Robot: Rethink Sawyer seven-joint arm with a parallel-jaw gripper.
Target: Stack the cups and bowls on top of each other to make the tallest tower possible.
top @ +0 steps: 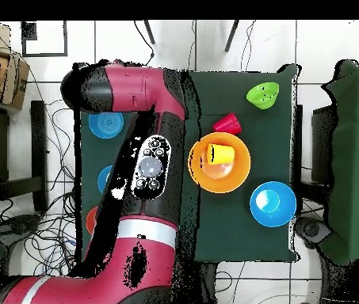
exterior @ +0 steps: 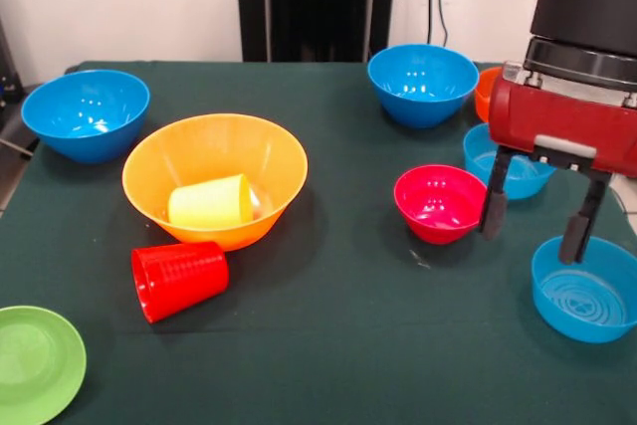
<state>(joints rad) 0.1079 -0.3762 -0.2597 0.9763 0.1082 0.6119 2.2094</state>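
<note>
The big yellow-orange bowl [exterior: 221,144] stands left of centre with the yellow cup [exterior: 209,203] lying on its side inside it. They also show in the overhead view, bowl [top: 238,179] and cup [top: 220,153]. The red ribbed cup [exterior: 179,279] [top: 227,123] lies on its side in front of the bowl, touching it. My gripper [exterior: 535,221] is open and empty. It hangs at the right, between the pink-red bowl [exterior: 441,203] and a paler blue bowl [exterior: 587,294]. A second paler blue bowl [exterior: 510,168] sits behind the fingers. In the overhead view the arm hides the gripper.
Two deep blue bowls stand on the dark green table [exterior: 338,335], one at the far left [exterior: 87,113] [top: 273,203] and one at the back [exterior: 423,84]. An orange bowl [exterior: 486,92] is half hidden by the arm. A light green bowl [exterior: 35,360] [top: 263,95] sits at the near left corner.
</note>
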